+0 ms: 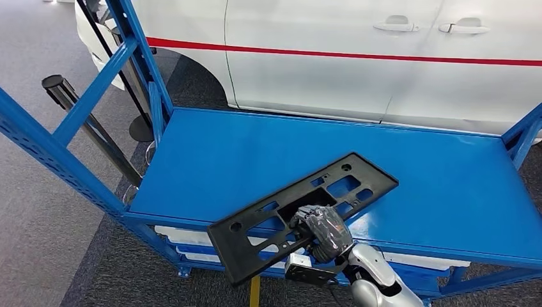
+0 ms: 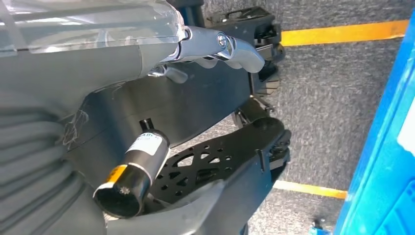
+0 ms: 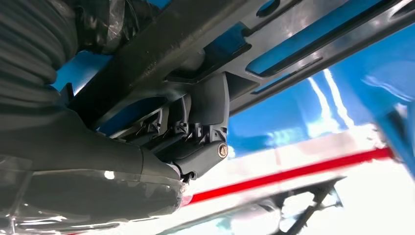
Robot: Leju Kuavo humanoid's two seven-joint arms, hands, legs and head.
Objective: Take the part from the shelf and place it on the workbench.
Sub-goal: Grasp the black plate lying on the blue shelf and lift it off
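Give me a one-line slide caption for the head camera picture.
Right hand grips a black plastic mounting plate over the blue shelf deck, a white car behind.

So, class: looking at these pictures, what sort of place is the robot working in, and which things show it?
Probably a car workshop or assembly area: a white car body stands behind a blue steel workbench, the right hand holds a black plastic car part, and yellow floor lines mark the carpet.

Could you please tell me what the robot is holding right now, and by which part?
The right hand grips the black plastic bracket plate near the middle of its long near edge.
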